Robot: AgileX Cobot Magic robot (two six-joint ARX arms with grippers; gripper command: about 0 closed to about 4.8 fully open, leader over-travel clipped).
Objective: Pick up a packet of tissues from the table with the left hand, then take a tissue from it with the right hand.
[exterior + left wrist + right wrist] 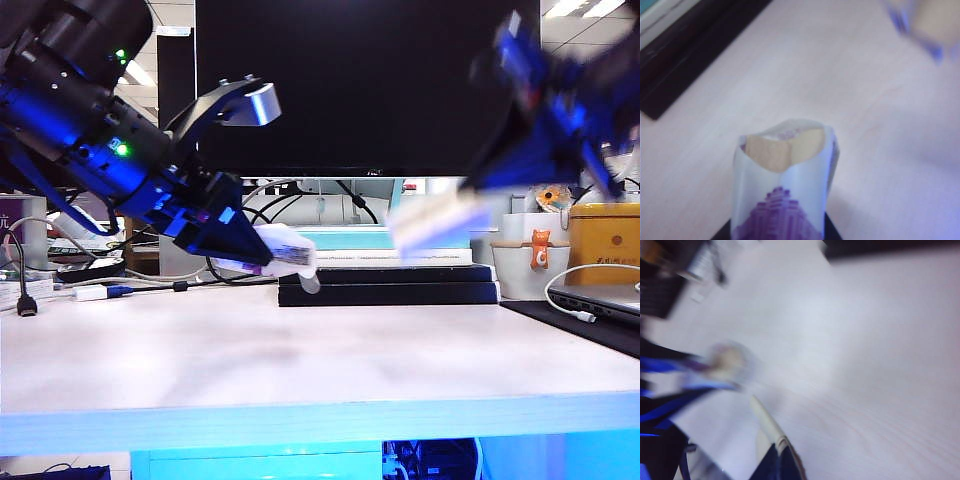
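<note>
Exterior view shows the left claw point(262, 252) closed on the packet of tissues point(285, 252), held clear above the tabletop point(300, 350) with its long axis running out from the jaws toward the middle. Left wrist view shows the packet's open end facing away, cream tissue showing. Well apart to the right, the right claw point(470, 195) is shut, apparently pinching a pulled tissue point(430, 222), though blur hides the contact.

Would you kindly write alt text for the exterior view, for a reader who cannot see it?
The left gripper holds a packet of tissues above the table, while the blurred right gripper, raised at the right, grips a pale tissue. A dark monitor fills the background.
</note>
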